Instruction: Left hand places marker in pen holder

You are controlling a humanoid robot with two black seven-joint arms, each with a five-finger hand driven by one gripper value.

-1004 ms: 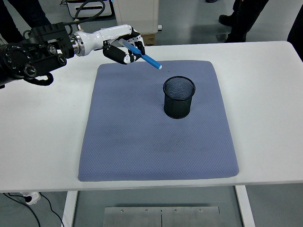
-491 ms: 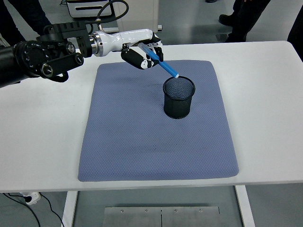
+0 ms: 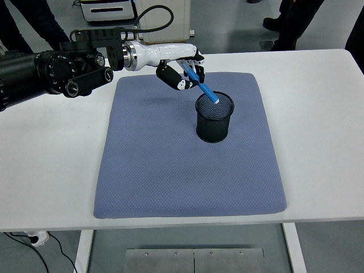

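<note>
Your left hand (image 3: 181,71) grips the marker (image 3: 200,84), angled down-right, tip over the pen holder's (image 3: 214,125) opening.

1. The left hand (image 3: 181,71) covers the upper end of the marker (image 3: 203,89), so its full length can't be seen.
2. The pen holder (image 3: 215,117) has dark mesh; its inside bottom is too dim to make out.
3. The people (image 3: 290,17) standing behind the worktop (image 3: 318,114) are cut off at the top edge, only legs and shoes showing.
</note>
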